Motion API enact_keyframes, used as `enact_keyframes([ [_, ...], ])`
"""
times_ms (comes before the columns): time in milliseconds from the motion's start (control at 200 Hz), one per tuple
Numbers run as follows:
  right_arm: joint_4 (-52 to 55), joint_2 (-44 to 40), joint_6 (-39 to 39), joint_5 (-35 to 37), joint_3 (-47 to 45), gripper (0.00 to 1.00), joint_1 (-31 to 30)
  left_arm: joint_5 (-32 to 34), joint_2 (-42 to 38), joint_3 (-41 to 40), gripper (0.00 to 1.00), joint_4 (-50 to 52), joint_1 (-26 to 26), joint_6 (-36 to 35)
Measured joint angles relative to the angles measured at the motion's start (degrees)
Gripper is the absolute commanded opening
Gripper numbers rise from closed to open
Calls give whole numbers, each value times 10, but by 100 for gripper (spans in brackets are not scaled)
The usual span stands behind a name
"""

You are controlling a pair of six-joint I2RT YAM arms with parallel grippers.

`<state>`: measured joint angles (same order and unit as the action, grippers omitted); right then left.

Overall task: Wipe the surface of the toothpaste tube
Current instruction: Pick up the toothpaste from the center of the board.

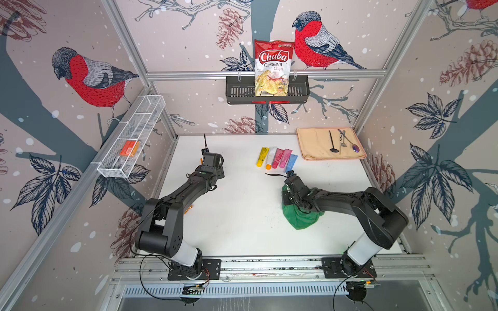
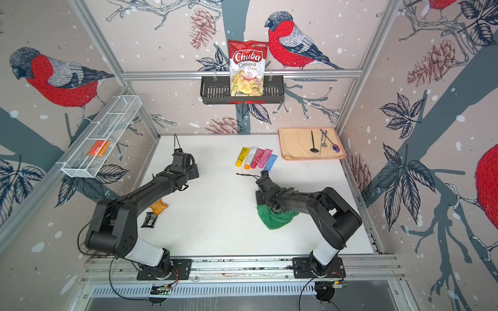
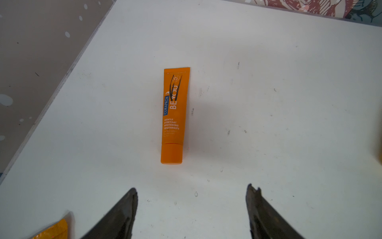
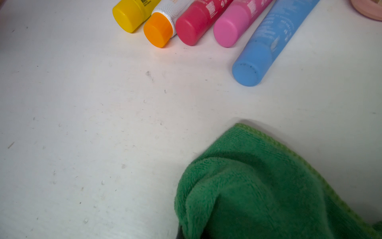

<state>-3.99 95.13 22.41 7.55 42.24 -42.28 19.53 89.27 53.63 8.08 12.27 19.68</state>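
— Where did the toothpaste tube (image 3: 174, 115) lie from the left gripper (image 3: 192, 187)?
— Flat on the white table (image 3: 289, 93), straight ahead of it and a little apart, untouched. Its long axis ran away from the gripper, orange cap nearest, flat crimp farthest. The two fingers stood spread wide with nothing between them, one to either side of the tube's line
— Which arm was nearer?
— The left, plainly; in both top views its wrist hid nearly all of the tube. The right gripper (image 1: 286, 198) sat well apart, near a row of coloured tubes (image 4: 194, 22). Its fingers were pressed together and buried in the green cloth (image 4: 258, 186), apparently pinching it, though folds hid the tips
— Any writing?
— The tube read "CURAPROX" on a blue strip, "BE YOU" in large white letters, then "GENTLE EVERYDAY WHITENING TOOTHPASTE". Dark streaks crossed the label near the crimp. The bag (image 1: 272, 67) on the back wall read "Chuba Cassava Chips"
— What did the coming move seem to turn on?
— Probably that lengthwise lie: the left fingers straddled the axis and could close across the tube's width to steady it, while the cloth had only part of the table to cross from the right
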Motion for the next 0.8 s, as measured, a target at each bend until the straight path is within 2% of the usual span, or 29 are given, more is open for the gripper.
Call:
enact_keyframes([
  [90, 0, 1, 0, 0, 0, 0, 0, 1, 26, 15, 76, 0, -8, 0],
  [330, 2, 4, 0, 1, 3, 0, 0, -10, 97, 36, 70, -11, -77, 0],
  [540, 3, 5, 0, 1, 5, 0, -1, -48, 175, 103, 62, -15, -92, 0],
  [800, 7, 7, 0, 3, 8, 0, -2, -81, 229, 153, 56, 7, -99, 0],
])
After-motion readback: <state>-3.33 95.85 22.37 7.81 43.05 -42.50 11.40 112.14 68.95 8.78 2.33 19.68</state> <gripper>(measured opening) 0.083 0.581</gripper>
